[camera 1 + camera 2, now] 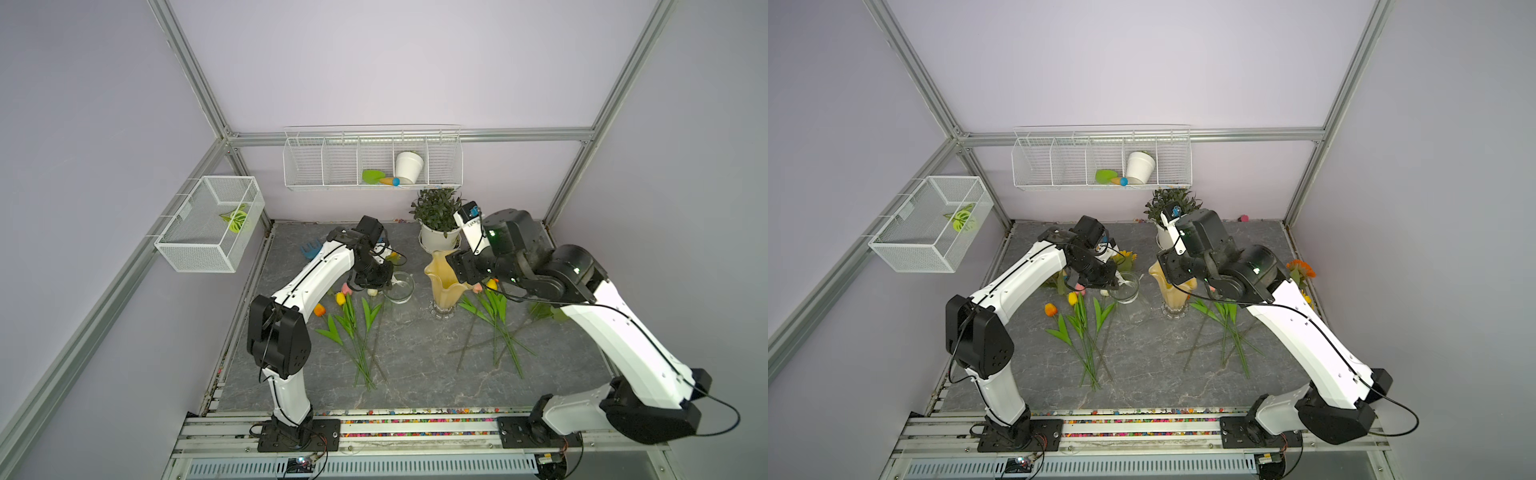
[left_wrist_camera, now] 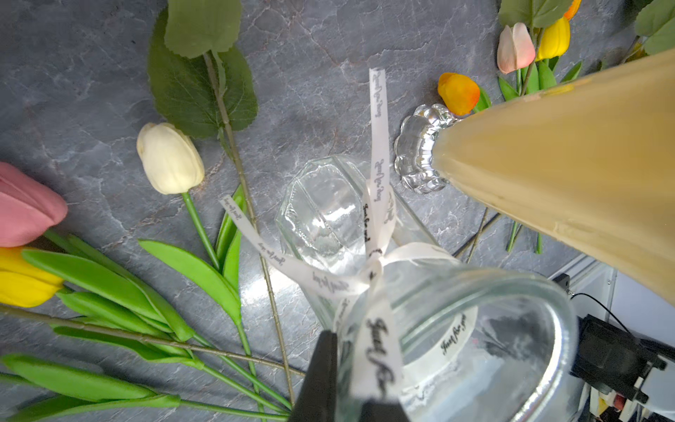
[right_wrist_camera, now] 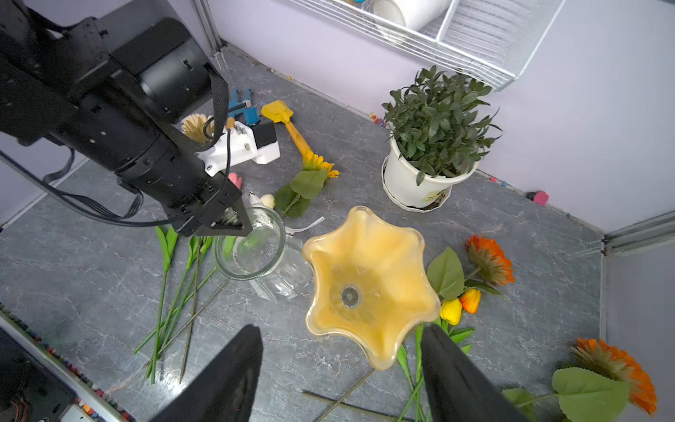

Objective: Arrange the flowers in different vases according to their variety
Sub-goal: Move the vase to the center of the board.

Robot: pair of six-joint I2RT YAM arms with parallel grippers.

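My left gripper [image 2: 350, 369] is shut on the rim of the clear glass vase [image 2: 511, 281], one finger outside the glass and one inside, beside its white ribbon. In both top views the clear vase [image 1: 399, 286] stands left of the tall pale-yellow vase [image 1: 446, 282]. My right gripper [image 3: 343, 369] hovers open over the yellow vase [image 3: 369, 285], its fingers apart, without touching it. Tulips [image 1: 340, 298] lie on the table left of the clear vase, and more tulips [image 3: 460, 305] lie beside the yellow vase. Orange sunflowers [image 3: 489, 259] lie to the right.
A potted plant [image 1: 438, 212] stands at the back behind the yellow vase. A yellow sunflower [image 3: 317, 164], a yellow shovel [image 3: 288, 124] and a blue rake [image 1: 309, 249] lie at the back left. A wire shelf [image 1: 316, 166] and a wire basket [image 1: 199, 249] hang on the walls.
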